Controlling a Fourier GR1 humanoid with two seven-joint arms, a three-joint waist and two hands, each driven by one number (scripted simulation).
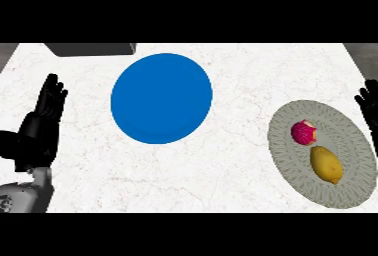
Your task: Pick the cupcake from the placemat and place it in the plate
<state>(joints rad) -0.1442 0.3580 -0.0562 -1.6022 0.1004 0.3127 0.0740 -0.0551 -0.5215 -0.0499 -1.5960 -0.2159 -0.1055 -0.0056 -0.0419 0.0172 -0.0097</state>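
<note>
White marbled counter [221,175], one blue plate [162,98] sitting around 11 o'clock of frame centre, nothing on it. One grey oval placemat [351,165] with a ribbed pattern at 3 to 4 o'clock, running almost to the right edge. Two items on the placemat: one pink-red cupcake [304,132] at the mat's upper-left part, and one yellow lemon-like fruit [326,164] just below it at its 5 o'clock, the two near or maybe touching, can't tell which. Cupcake is on the placemat, not in the plate, well apart from the plate. Two hands in view. Left hand [40,127] at 9 o'clock near the left edge, fingers straight and pointing up, open, holding nothing, grey forearm [26,195] below it at 8 o'clock. Right hand [368,107] only partly showing at the right edge around 3 o'clock, just beside the placemat's upper rim, fingers up and uncurled, empty. One dark grey object [90,49] cut off at the top at 11 o'clock, above the plate; can't tell what it is.
</note>
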